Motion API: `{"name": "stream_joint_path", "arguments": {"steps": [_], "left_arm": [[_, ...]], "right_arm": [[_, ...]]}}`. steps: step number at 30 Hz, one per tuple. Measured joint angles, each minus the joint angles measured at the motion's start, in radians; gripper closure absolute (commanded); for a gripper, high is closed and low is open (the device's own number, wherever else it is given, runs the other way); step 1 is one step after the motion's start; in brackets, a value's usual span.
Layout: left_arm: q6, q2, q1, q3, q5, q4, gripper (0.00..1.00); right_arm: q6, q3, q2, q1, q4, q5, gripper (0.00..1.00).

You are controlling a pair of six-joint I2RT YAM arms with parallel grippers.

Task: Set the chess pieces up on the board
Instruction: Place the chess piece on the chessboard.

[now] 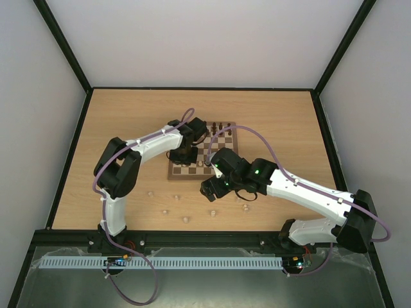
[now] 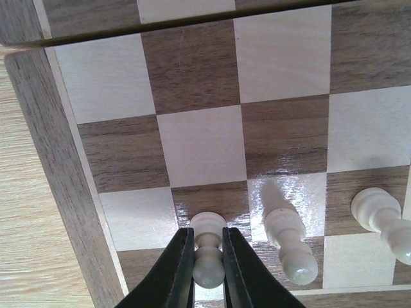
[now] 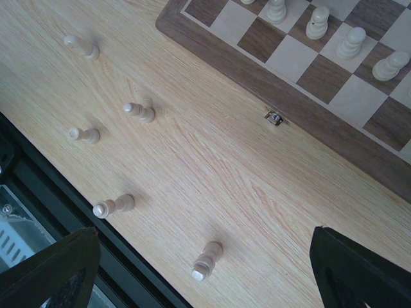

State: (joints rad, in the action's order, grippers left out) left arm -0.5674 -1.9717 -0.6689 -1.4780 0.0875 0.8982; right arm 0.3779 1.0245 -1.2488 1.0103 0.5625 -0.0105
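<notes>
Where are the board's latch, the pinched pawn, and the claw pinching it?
Latch (image 3: 275, 119): right wrist view, its metal centre.
Pinched pawn (image 2: 209, 269): left wrist view, its round head.
Claw (image 2: 208, 232): left wrist view, between its fingertips.

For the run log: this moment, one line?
left jaws: shut on pawn at board | right jaws: open over loose pieces on table

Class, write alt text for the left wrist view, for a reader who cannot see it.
The left gripper is shut on a pale pawn over a dark square of the board. Two more pale pieces stand beside it, and wooden table shows at the left.
</notes>
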Motion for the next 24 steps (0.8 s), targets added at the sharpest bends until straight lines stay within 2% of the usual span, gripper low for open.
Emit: {"name": "stream_joint_path", "arguments": {"steps": [13,24], "left_arm": [[0.000,-0.003,0.002,-0.007,-0.002,-0.003,0.95],[0.000,-0.008,0.002,-0.010,-0.001,-0.006,0.83]], "right_arm": [[0.000,-0.002,0.000,0.000,0.000,0.000,0.10],[0.000,-0.003,0.005,0.000,0.000,0.000,0.10]]}}
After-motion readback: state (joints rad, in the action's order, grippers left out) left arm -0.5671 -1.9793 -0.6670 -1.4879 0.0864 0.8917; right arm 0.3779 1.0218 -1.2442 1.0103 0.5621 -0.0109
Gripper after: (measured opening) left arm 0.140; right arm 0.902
